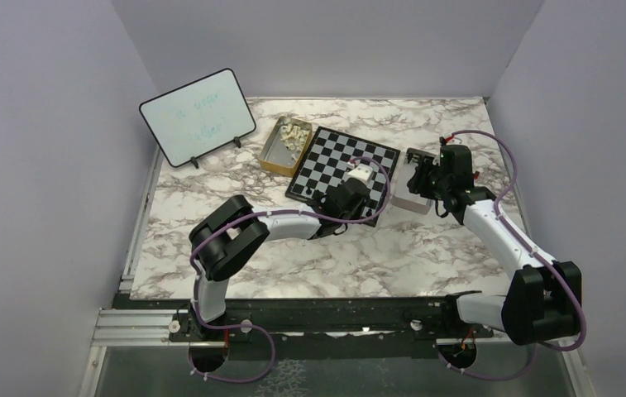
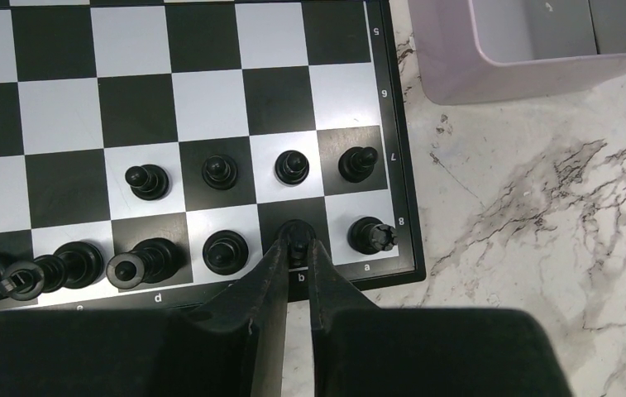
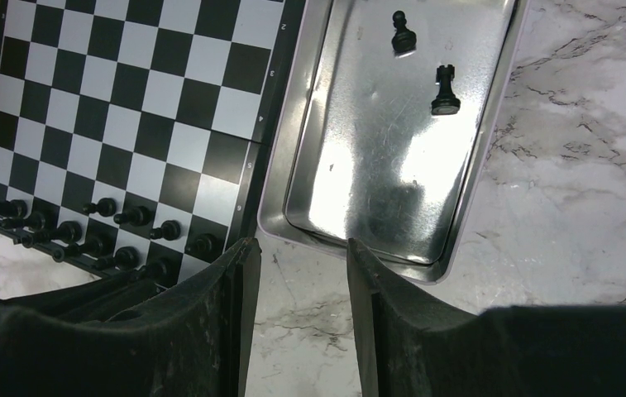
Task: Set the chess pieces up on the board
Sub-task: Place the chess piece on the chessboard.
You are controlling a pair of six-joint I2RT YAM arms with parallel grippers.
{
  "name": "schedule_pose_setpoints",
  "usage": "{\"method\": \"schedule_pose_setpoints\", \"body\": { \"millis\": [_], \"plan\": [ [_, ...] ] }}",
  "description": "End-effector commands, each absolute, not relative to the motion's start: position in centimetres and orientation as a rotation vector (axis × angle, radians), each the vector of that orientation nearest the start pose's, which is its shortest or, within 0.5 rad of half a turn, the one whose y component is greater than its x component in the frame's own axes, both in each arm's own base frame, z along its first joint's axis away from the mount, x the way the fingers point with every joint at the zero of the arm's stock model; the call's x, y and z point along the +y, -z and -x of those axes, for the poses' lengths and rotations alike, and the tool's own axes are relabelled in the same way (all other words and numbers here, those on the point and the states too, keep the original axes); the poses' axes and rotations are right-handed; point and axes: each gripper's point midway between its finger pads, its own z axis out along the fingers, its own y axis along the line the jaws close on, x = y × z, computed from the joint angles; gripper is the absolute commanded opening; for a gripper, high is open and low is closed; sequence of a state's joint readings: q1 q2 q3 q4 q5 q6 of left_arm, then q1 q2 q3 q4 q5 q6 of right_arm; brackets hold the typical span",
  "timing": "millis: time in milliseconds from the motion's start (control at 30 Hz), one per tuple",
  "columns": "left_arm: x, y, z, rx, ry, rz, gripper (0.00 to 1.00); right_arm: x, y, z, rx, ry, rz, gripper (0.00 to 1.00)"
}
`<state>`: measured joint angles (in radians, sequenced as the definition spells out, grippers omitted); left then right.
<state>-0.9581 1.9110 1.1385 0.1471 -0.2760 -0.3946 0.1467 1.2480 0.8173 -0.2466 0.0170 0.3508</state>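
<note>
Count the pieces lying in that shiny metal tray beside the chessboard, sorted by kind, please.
From the right wrist camera, whose picture cuts off the far end of the metal tray:
Black pawn: 1
Black rook: 1
Total: 2

You're in a robot lab cell, not a home. Plain pale walls [image 1: 45, 124] box in the marble-patterned desk [image 1: 293, 265] on three sides. Both arms [image 1: 284, 225] are bolted to a metal rail [image 1: 136, 327] well behind your left claw [image 2: 296, 248]. Purple cables [image 1: 508, 165] loop along them, and a handwritten dry-erase board [image 1: 198, 116] stands beyond the claw, to its left.
</note>
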Motion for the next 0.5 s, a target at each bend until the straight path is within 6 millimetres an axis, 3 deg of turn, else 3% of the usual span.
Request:
{"method": "schedule_pose_setpoints", "body": {
  "millis": [0, 233, 467],
  "plan": [
    [-40.4, -6.3, -31.7, 2.144, 0.486, -0.491, 0.16, 6.2, -13.0, -35.4, 2.225, -0.251, -0.239, 0.47],
    [-40.4, -6.9, -31.7, 2.146, 0.484, -0.491, 0.21, 6.4, -13.1, -35.4, 2.223, -0.26, -0.234, 0.47],
    [-40.3, -10.4, -31.6, 2.116, 0.518, -0.461, 0.33, 7.2, -13.7, -35.5, 2.208, -0.316, -0.217, 0.47]
  ]
}}
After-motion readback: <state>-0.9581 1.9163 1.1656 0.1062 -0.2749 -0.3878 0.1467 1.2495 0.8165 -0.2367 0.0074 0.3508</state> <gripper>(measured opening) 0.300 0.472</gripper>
